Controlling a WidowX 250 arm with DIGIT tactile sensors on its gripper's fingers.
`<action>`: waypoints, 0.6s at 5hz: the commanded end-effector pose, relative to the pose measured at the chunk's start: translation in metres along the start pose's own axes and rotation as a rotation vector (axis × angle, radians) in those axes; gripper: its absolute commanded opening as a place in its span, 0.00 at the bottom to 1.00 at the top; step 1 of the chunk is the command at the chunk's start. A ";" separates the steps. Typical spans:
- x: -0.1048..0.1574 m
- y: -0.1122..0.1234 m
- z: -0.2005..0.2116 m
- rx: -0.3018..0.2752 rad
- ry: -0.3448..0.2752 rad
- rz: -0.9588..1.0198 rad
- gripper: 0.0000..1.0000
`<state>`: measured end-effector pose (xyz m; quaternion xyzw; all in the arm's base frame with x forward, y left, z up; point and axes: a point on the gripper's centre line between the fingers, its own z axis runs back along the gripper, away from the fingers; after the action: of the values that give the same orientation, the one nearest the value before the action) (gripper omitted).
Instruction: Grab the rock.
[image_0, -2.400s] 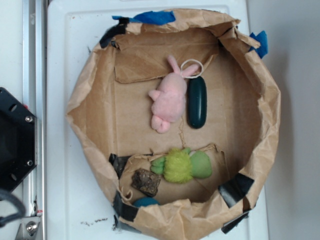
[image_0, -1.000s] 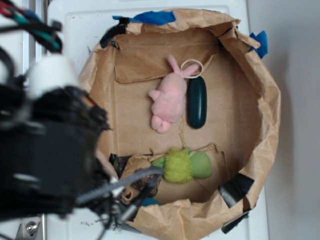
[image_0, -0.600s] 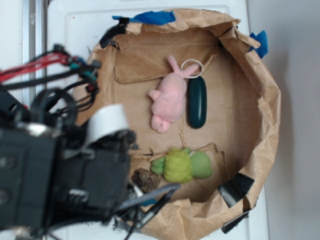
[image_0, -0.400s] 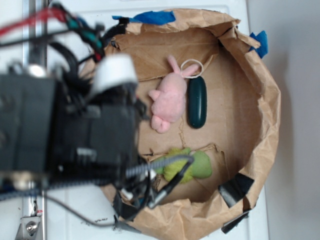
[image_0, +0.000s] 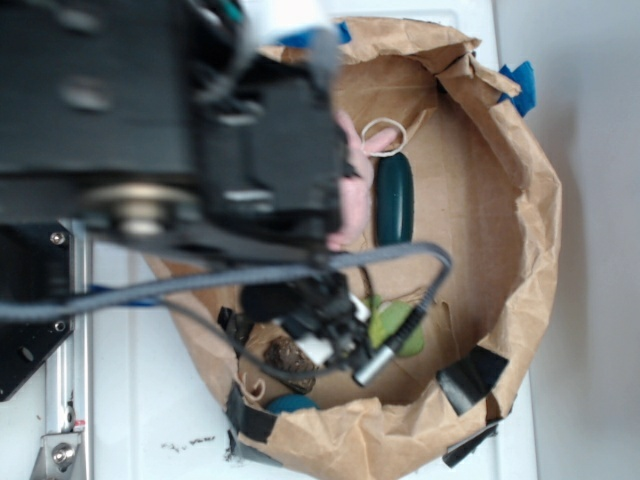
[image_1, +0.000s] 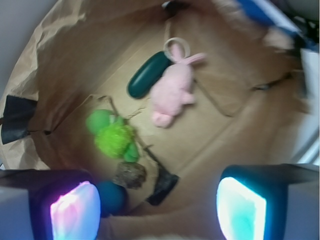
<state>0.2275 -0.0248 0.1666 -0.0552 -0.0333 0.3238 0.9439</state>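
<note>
Since a moment ago our arm has swung up over the paper-lined bin (image_0: 540, 230), uncovering the rock (image_0: 287, 358) near its bottom-left corner, beside the green plush (image_1: 116, 137). Our gripper (image_1: 157, 210) hangs above with fingers (image_1: 75, 210) spread wide. We judge the rock stiff, rough, fairly light; best pinched across its flatter sides.

Rock (image_1: 129, 175): hemmed in; green plush toy (image_1: 114, 137) touching above, teal ball (image_1: 111, 196) just beside, black tape (image_1: 163, 182) near. Open cardboard floor (image_1: 210, 145) beyond the tape. Paper wall (image_1: 35, 100) crowds the toy's side.
</note>
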 end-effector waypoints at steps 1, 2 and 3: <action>0.004 -0.005 -0.041 0.015 0.002 -0.008 1.00; 0.003 -0.001 -0.052 0.020 0.009 0.002 1.00; 0.001 0.000 -0.057 0.019 0.015 0.001 1.00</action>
<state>0.2315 -0.0316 0.1063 -0.0451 -0.0141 0.3261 0.9442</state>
